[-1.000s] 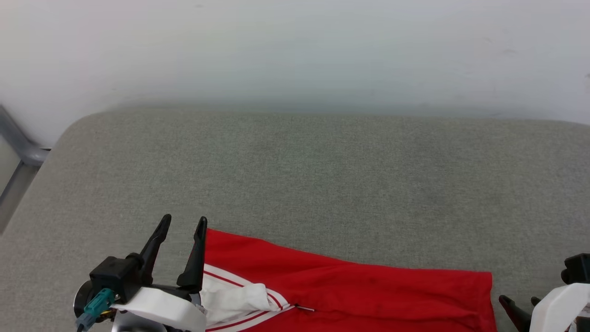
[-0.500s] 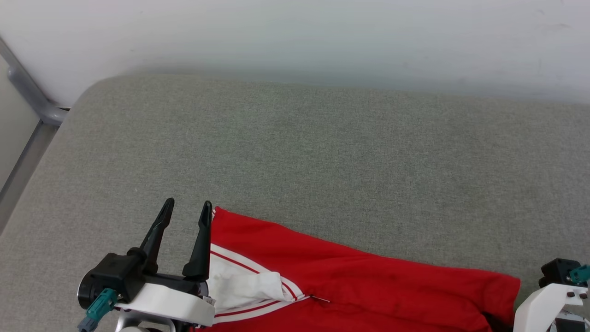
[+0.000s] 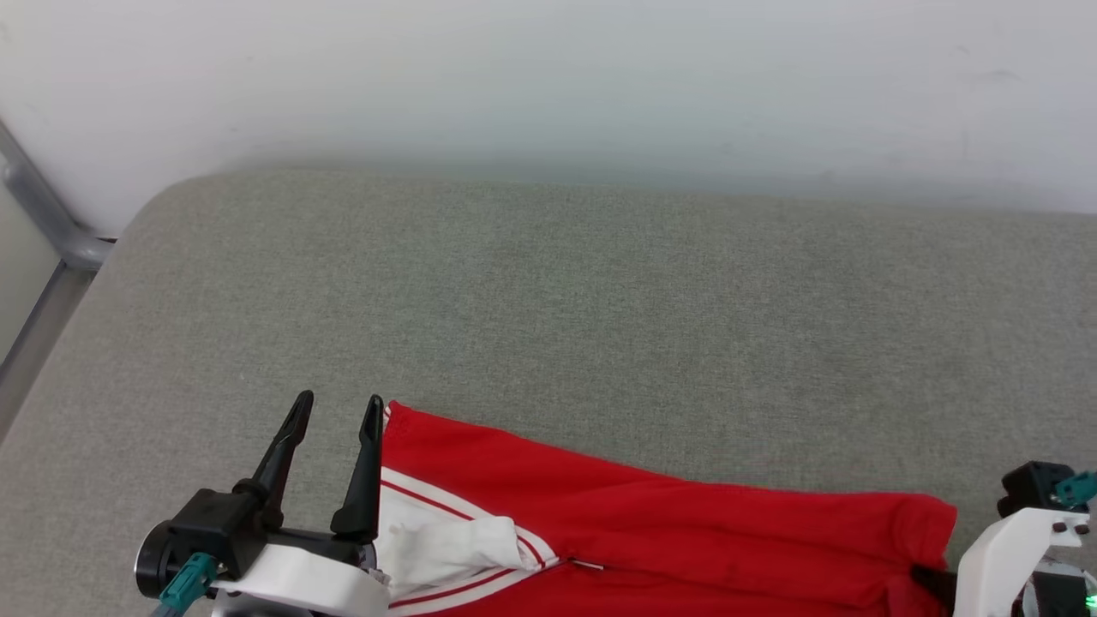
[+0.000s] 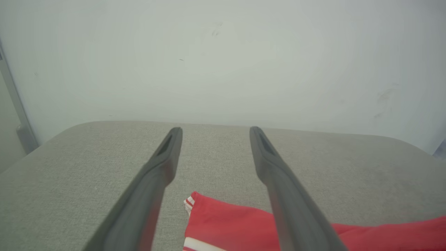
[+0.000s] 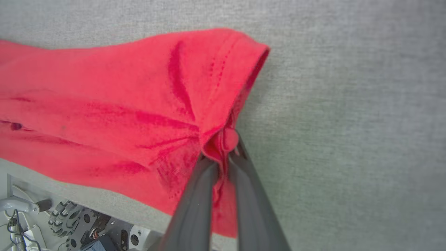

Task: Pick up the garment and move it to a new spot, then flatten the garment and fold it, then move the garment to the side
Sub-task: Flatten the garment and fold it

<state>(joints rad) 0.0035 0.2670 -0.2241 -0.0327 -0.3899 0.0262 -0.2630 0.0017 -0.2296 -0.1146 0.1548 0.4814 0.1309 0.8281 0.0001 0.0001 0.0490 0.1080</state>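
Note:
The garment, a red shirt with a white part and red-and-white striped trim, lies along the near edge of the grey cushion. Its numerals are hidden. My left gripper stands open just left of the shirt's far left corner, with nothing between its fingers. In the left wrist view that red corner lies below and between the spread fingers. My right gripper is shut on a bunched fold at the garment's right hem. Its white forearm shows at the lower right of the head view.
The grey padded surface stretches far beyond the shirt up to a white wall. A grey metal frame stands at the far left. Part of my wheeled base shows below the cushion's near edge.
My right gripper has moved onto the shirt's right hem and shut on it, bunching the fabric there. The left gripper stays open by the left corner. The head camera has shifted.

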